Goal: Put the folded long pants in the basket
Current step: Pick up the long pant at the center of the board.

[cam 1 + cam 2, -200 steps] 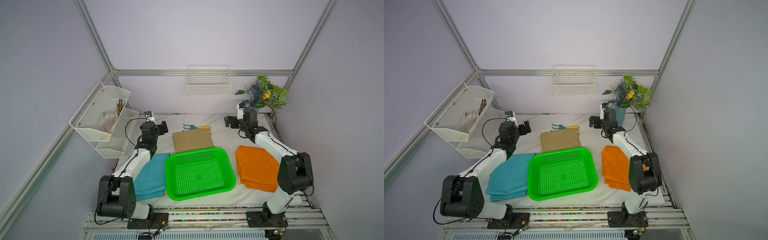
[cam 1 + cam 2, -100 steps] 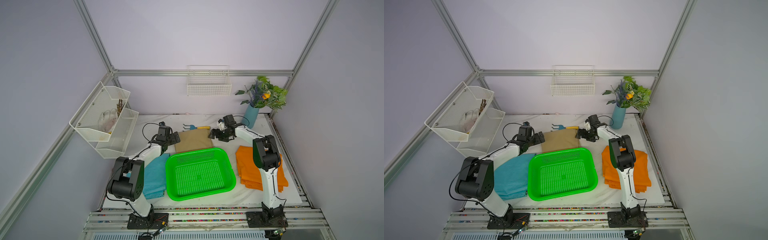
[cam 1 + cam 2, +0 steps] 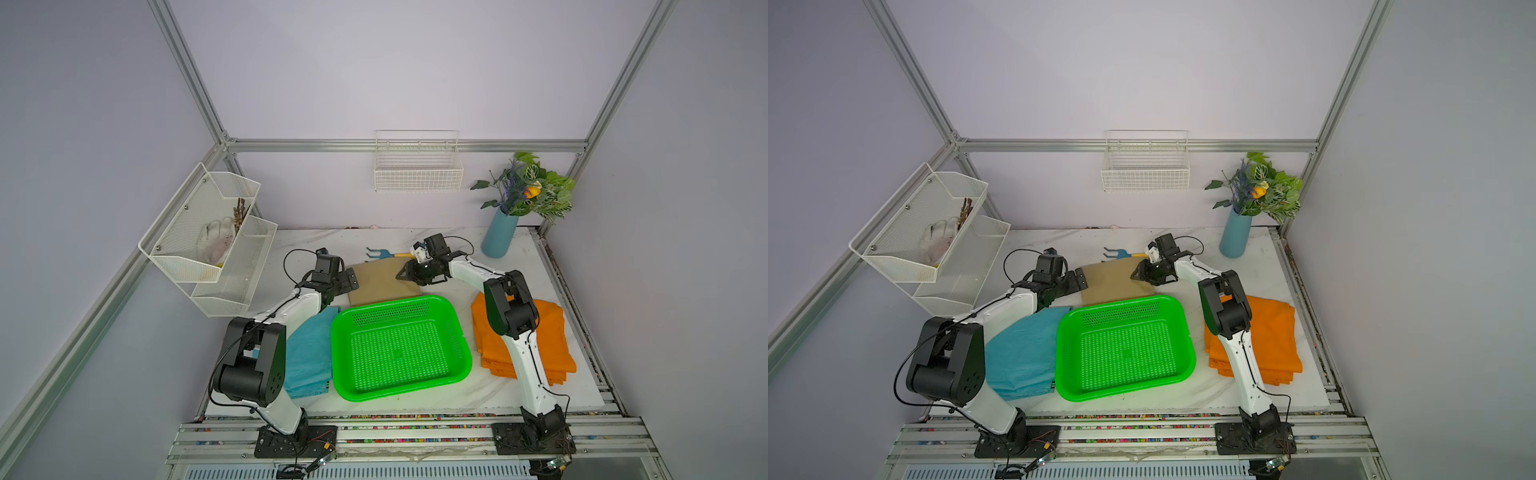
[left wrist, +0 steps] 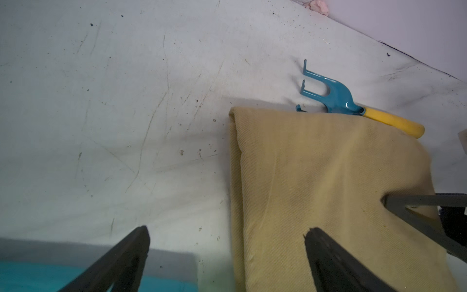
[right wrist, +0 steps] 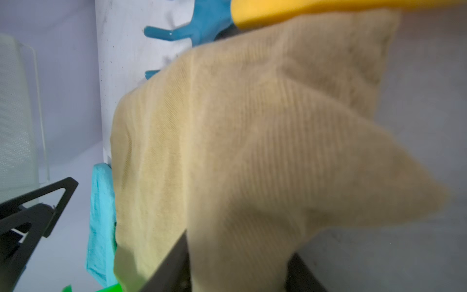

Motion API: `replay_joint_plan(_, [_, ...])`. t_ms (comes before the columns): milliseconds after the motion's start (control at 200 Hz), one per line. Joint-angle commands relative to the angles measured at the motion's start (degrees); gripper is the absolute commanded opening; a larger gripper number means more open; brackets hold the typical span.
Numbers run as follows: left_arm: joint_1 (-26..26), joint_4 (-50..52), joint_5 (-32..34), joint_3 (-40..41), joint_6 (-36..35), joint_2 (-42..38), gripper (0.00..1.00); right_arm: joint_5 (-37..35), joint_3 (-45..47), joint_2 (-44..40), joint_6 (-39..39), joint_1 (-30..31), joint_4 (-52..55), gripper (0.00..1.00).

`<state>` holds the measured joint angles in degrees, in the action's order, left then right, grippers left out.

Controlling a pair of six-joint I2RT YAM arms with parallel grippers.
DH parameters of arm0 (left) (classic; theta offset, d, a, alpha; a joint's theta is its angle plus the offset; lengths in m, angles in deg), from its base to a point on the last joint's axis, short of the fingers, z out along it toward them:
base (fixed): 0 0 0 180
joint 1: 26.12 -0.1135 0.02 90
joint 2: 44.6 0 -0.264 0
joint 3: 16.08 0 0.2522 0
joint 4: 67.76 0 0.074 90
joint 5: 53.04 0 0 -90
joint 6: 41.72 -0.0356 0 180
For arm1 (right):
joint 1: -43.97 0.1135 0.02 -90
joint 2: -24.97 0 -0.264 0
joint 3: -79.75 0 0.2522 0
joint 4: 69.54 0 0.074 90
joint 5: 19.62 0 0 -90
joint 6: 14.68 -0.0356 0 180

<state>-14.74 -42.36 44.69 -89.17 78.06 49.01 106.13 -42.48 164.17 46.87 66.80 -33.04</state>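
R gripper (image 3: 404, 274) clamped on right edge of tan folded cloth pants (image 3: 380, 284), cloth bunched betw. jaws; pants on white bench (image 3: 309, 245) just behind green perforated plastic basket (image 3: 399, 302). L gripper (image 4: 227, 232) jaws apart, astride pants' opposite edge

Count on table and walls:
- Folded pants, 3: tan pants (image 3: 382, 282), orange pants (image 3: 555, 332), teal pants (image 3: 309, 353).
- Green basket (image 3: 395, 353): 1.
- Garden hand rake (image 3: 384, 252): 1.
- Flower vase (image 3: 498, 239): 1.
- Wire wall basket (image 3: 417, 176): 1.
- Two-tier mesh rack (image 3: 195, 232): 1.
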Motion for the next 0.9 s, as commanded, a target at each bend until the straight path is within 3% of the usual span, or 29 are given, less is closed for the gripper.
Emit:
replay_joint_plan(0, [-0.41,-1.52,-2.10,-2.03,-1.79,-0.64,1.00,-1.88,-0.25,2.40,-2.22,0.46,1.96,0.10])
replay_joint_plan(30, [-0.55,-2.28,-3.17,-2.25,-2.21,-0.05,1.00,-2.55,-0.26,2.15,-2.38,0.40,1.87,0.00])
replay_joint_plan(395, [-4.40,-9.21,-24.63,-9.90,5.17,16.98,1.00,-5.87,7.61,-4.86,-7.01,-0.36,-5.54,0.00])
replay_joint_plan(660, [-0.82,-8.28,-26.01,-10.84,7.40,22.91,0.97,-5.67,8.47,-5.39,-8.05,-0.25,-6.51,0.00])
replay_joint_plan(755, [0.71,-8.21,-29.11,-11.45,8.52,24.88,0.83,-5.70,8.79,-5.23,-8.59,-0.15,-7.57,0.00])
replay_joint_plan(820, [1.33,-8.53,-30.84,-11.76,9.76,26.29,0.65,-5.83,8.75,-4.86,-9.05,-0.14,-7.91,0.00])
replay_joint_plan(855, [1.58,-8.67,-31.29,-11.86,10.53,26.82,0.50,-5.91,8.66,-4.64,-9.12,-0.15,-8.17,0.00])
replay_joint_plan(895, [1.62,-9.32,-31.88,-11.69,11.37,27.05,0.15,-6.07,8.57,-4.55,-9.25,-0.22,-8.24,0.00])
